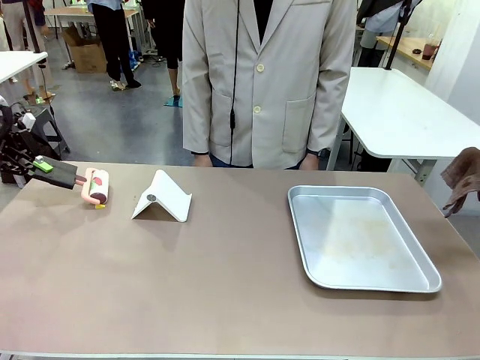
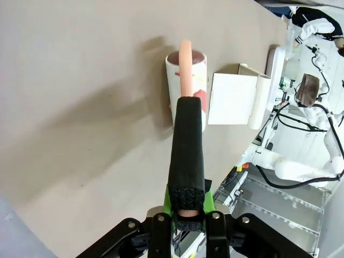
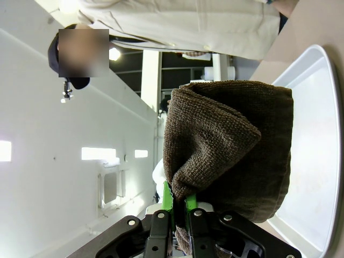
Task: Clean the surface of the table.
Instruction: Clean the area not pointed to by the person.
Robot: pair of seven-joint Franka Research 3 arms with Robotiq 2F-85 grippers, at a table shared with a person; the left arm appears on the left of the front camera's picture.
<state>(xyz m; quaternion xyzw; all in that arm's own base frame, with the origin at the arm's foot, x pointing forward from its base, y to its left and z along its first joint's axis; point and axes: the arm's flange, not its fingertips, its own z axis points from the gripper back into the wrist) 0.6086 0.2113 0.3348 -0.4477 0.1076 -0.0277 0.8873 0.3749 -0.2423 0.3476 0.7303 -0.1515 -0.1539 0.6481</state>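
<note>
— Biggest thing first?
— Starting with the table (image 1: 225,300): taupe-brown, spread across nearly the whole front view, pale edge along the near side. Behind its far edge, a person (image 1: 262,75) in a beige coat, both hands down at the rim.
— Next down?
— Lying flat on the table's right half, a silver tray (image 1: 360,240), bare inside. Left of centre and well apart from it, a white folded stand (image 1: 163,196), tent-shaped.
— And toward the left edge?
— Just beside the stand, a lint roller (image 1: 96,186) with a pink frame, drum low over the tabletop; cannot tell whether touching. Pinched by its black foam handle (image 2: 186,150) in the left gripper (image 2: 187,209), green pads pressed tight against the foam.
— Right side?
— Past the table's right edge, raised in the air, a brown cloth (image 1: 463,176). Clamped in the right gripper (image 3: 176,201), pads squeezed together on the knitted folds.
</note>
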